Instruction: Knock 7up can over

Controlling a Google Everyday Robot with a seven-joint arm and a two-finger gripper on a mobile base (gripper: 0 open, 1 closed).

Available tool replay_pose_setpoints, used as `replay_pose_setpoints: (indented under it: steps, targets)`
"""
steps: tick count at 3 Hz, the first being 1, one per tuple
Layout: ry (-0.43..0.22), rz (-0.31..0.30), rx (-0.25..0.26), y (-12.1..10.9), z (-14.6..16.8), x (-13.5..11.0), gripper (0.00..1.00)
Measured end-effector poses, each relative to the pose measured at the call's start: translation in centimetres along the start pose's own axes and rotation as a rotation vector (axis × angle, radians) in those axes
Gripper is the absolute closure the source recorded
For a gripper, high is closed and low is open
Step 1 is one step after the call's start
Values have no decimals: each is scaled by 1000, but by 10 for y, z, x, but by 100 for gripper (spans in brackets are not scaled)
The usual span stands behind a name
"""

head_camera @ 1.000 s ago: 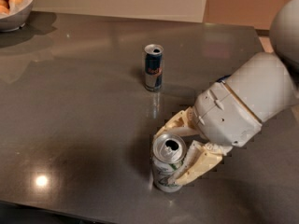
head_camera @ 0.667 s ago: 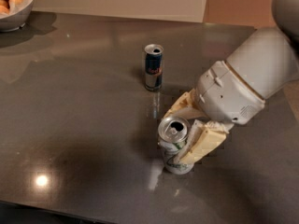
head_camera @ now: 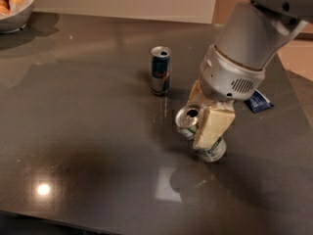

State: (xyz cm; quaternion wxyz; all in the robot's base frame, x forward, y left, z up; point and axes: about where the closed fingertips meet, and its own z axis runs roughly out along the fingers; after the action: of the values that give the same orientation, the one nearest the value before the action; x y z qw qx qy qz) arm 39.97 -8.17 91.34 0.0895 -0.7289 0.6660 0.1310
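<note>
The 7up can (head_camera: pixel 189 117), white with green marks and a silver top, is near the middle of the dark table (head_camera: pixel 88 131). It is tilted, with its open top facing left and toward the camera and its base at the lower right. My gripper (head_camera: pixel 201 126) reaches down from the upper right and is shut on the can. One cream finger (head_camera: pixel 212 127) lies across the can's near side. The other finger is partly hidden behind the can.
A slimmer blue-and-silver can (head_camera: pixel 160 70) stands upright just behind and left of the gripper. A bowl of round food (head_camera: pixel 13 6) sits at the far left corner. A small blue packet (head_camera: pixel 257 102) lies right of the arm. The table's front edge runs along the bottom.
The arm has swung away from the camera and to the right with the can between its fingers. The can has gone from upright to tilted, its top now leaning left.
</note>
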Motion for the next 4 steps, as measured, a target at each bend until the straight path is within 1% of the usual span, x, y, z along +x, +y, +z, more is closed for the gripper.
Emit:
replay_pose_setpoints:
  steps: [1,2,3,4]
  targets:
    - [161,60,36,-11,5,19,100]
    - [276,79,81,-16,9,28,81]
    - [328,89,98,-15,12,33,59]
    - [349,85,89,-10,20,36,35]
